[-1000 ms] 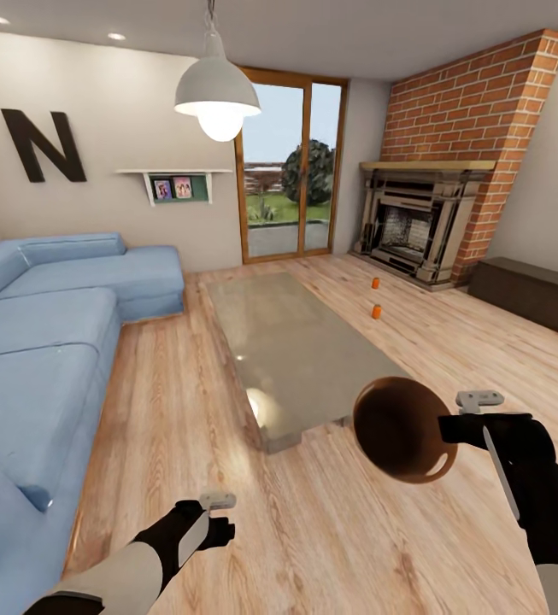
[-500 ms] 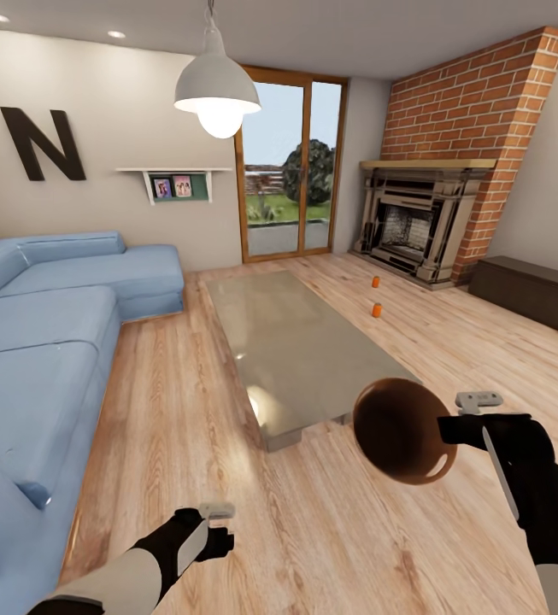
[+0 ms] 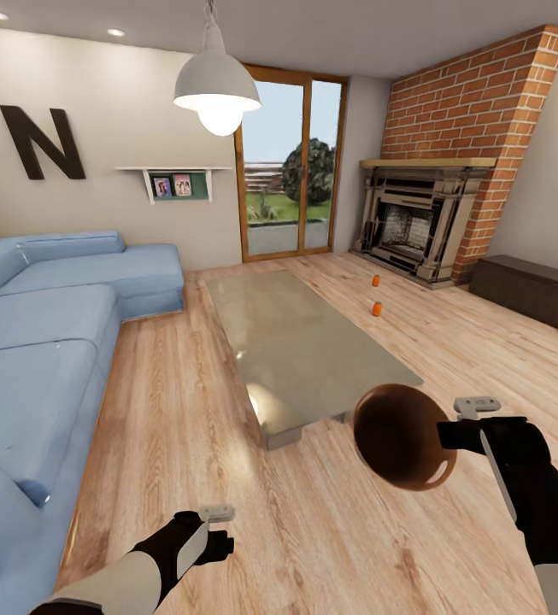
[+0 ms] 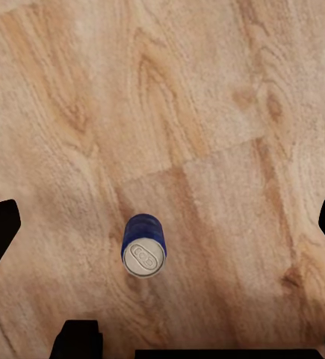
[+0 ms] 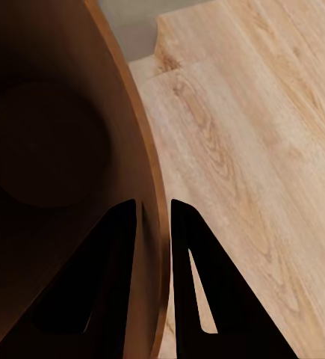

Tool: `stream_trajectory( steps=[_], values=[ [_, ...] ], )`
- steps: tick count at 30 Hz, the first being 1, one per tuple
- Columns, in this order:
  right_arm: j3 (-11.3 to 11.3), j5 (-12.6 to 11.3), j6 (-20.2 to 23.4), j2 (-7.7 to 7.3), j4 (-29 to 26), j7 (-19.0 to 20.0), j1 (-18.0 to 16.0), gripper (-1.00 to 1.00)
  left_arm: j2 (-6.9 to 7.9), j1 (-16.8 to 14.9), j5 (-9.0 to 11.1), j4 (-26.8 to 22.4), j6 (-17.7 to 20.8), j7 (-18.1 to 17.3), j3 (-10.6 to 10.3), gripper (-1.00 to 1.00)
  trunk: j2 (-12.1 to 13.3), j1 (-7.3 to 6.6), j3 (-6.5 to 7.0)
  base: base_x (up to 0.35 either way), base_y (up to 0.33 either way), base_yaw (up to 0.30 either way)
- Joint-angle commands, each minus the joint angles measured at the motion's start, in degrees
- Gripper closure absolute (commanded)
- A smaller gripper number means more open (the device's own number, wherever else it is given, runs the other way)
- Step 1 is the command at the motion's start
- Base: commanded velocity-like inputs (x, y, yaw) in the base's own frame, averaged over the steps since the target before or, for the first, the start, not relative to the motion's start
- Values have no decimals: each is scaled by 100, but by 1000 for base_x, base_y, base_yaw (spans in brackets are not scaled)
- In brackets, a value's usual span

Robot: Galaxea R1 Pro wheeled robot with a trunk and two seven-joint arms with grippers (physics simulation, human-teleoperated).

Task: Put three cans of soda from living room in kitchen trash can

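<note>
Two small orange soda cans (image 3: 377, 310) (image 3: 376, 281) stand on the wood floor in front of the brick fireplace, far ahead of both arms. My right gripper (image 3: 446, 432) is shut on the rim of the trash can (image 3: 402, 436), holding it tipped in the air past the glass table's near corner. In the right wrist view one finger is inside the brown wall (image 5: 50, 149) and one outside, with the gripper (image 5: 153, 203) pinching it. My left gripper (image 3: 214, 528) hangs open low over the floor. In its wrist view a blue-sided can with a grey top (image 4: 143, 247) stands below the wide-apart fingers (image 4: 166, 224).
A glass coffee table (image 3: 304, 342) fills the middle of the room. A blue sectional sofa (image 3: 48, 342) runs along the left. The fireplace (image 3: 415, 222) and a dark low cabinet (image 3: 531, 290) stand at the right. Open wood floor lies right of the table.
My left gripper has sunk a little lower and the held trash can has dipped slightly. The whole picture has shifted a touch, so the camera has moved.
</note>
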Motion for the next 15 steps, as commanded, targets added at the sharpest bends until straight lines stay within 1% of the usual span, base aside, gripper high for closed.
stream_trajectory(
  steps=[1,15],
  values=[
    [3,-73,5,0,0,26,-4,100,0,0,0,2,2,1,-2,-100,-2,0,1,0,0,0],
    [-10,-69,5,0,5,26,-4,100,-7,18,-11,4,-4,0,-5,-100,-2,0,1,0,0,0]
  ],
)
